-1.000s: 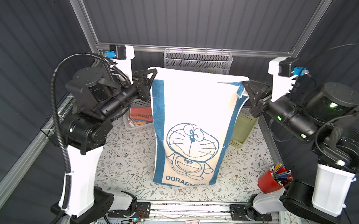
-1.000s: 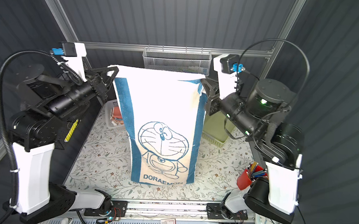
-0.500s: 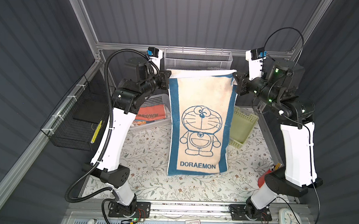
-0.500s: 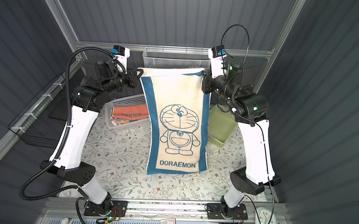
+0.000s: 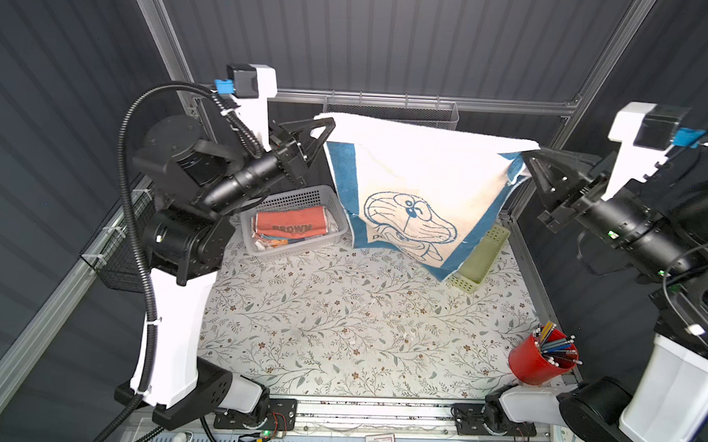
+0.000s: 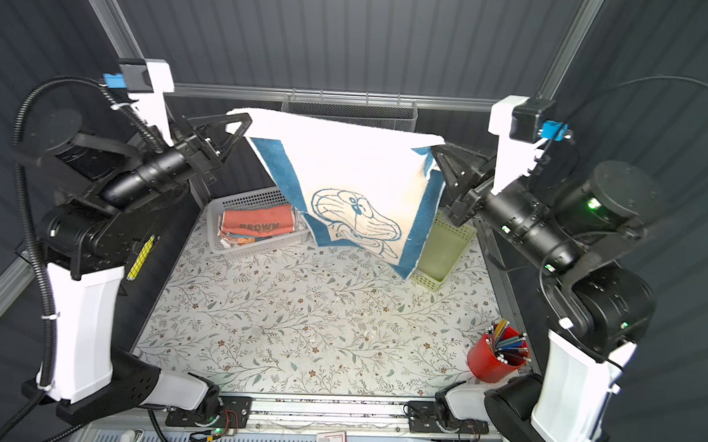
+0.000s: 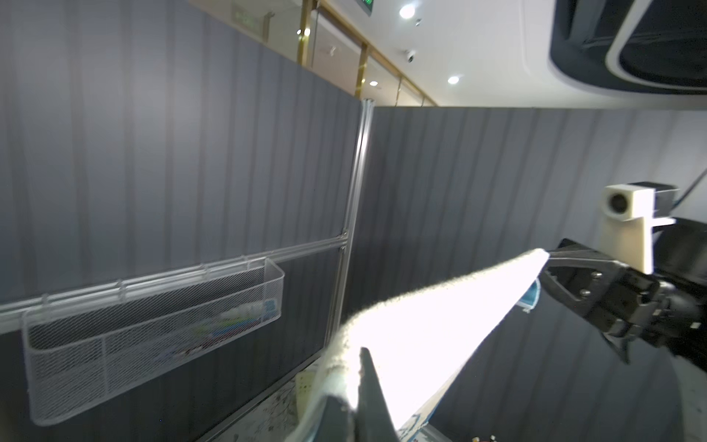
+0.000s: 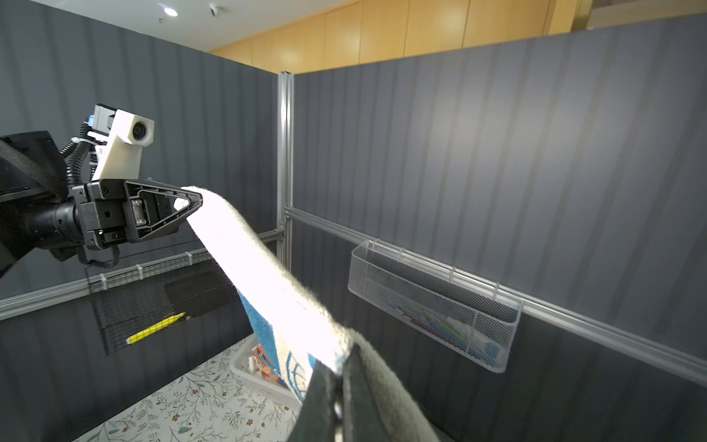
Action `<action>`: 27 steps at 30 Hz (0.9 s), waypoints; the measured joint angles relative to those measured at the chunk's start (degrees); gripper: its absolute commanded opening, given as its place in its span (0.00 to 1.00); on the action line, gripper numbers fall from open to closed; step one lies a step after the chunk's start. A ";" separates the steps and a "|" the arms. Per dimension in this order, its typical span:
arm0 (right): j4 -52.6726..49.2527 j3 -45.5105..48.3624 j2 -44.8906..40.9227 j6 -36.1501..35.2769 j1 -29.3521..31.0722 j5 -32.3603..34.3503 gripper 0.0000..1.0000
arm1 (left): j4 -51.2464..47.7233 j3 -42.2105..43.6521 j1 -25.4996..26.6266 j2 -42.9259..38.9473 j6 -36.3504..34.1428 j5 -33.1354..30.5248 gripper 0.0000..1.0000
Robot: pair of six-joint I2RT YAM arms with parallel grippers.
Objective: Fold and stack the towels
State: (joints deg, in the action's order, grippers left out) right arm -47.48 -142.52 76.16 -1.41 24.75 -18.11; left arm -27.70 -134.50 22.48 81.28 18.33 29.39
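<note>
Two claws [image 5: 323,129] [image 5: 528,158] pinch towel [image 5: 421,167]; top views alone show face [image 5: 406,218].

Floral-covered tabletop [image 5: 338,333] carries a grey perforated basket [image 5: 295,196] at rear left, a green slotted tray [image 5: 481,260] at rear right, and a red cup [image 5: 529,366] of pencils [image 5: 555,347] at front right. Wire mesh basket [image 5: 391,109] hangs on the back rail. Black wire basket [image 8: 153,302] on the left wall holds a yellow pen [image 8: 155,328].

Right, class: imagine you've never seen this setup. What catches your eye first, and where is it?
The cream Doraemon towel with its blue border hangs stretched at the back between the left gripper and the right gripper, each shut on a top corner. Below it to the left, a coral BROWN towel lies in a grey basket; a red pencil cup stands front right.
</note>
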 measured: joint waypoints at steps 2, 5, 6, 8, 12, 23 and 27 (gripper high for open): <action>0.74 0.00 -0.70 0.11 0.09 -1.64 0.00 | 0.79 -1.09 0.00 -1.14 0.90 1.46 0.00; 0.98 0.00 -1.11 0.13 0.13 -3.02 0.00 | 0.81 -2.49 0.00 -1.79 1.88 2.58 0.00; 0.96 0.00 -1.20 0.13 0.15 -3.13 0.00 | 0.76 -2.64 0.00 -1.84 1.95 2.64 0.00; 0.94 0.00 -1.22 0.13 0.15 -3.02 0.00 | 0.31 -2.64 0.00 -1.81 2.12 2.60 0.00; 0.37 0.00 -0.92 0.11 0.15 -2.08 0.00 | -2.69 -2.62 0.00 -1.75 1.84 0.81 0.00; -1.38 2.16 9.46 -1.07 -0.31 5.57 0.00 | -9.66 6.45 -0.31 -0.22 -4.26 -16.70 0.00; -1.16 3.41 15.15 -1.20 -2.99 6.45 0.00 | -9.57 9.57 -1.84 4.85 -6.29 -20.17 0.00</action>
State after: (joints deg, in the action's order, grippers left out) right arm -48.64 -139.11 91.31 -2.61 21.76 -11.66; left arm -37.28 -124.92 20.64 86.13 12.03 9.21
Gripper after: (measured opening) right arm 0.056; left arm 0.049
